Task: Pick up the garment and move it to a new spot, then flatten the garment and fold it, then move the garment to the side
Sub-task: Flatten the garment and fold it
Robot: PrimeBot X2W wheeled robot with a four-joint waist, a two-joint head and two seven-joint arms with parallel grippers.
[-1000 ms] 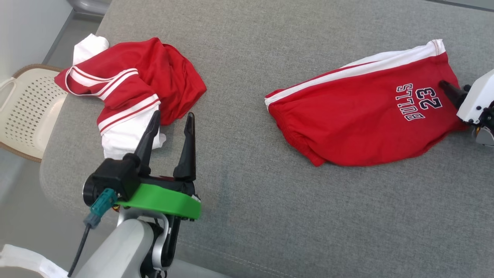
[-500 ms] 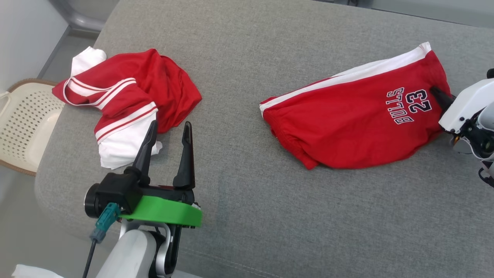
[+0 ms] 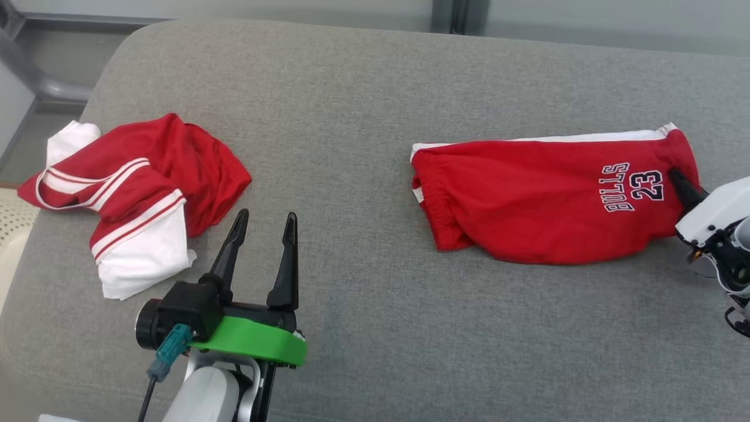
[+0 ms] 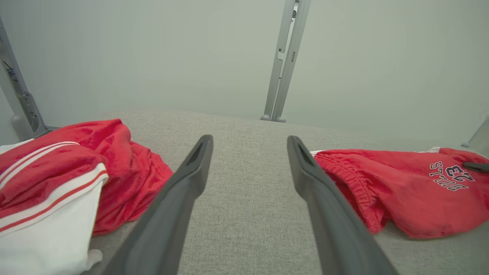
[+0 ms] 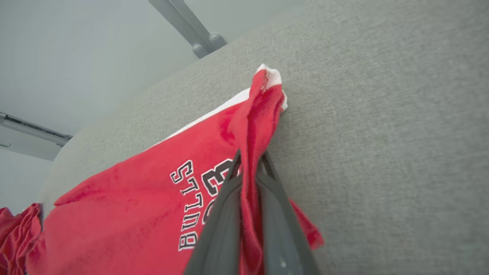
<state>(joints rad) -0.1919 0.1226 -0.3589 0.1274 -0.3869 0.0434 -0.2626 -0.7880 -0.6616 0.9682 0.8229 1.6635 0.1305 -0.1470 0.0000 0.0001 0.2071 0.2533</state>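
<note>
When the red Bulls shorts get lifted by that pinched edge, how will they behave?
Probably floppy: the red shorts bunch into a soft ridge where the right tool pinches them. Likely light, as the thin cloth lies wrinkled on the grey cushion. Held at one edge, they should hang and trail rather than keep shape.

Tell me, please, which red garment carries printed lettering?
The red shorts on the right, printed BULLS 23; the crumpled red-and-white jersey on the left bears just stripes.

On the cushion (image 3: 351, 88), shorts (image 3: 527, 205) lie right of jersey (image 3: 146, 170).
</note>
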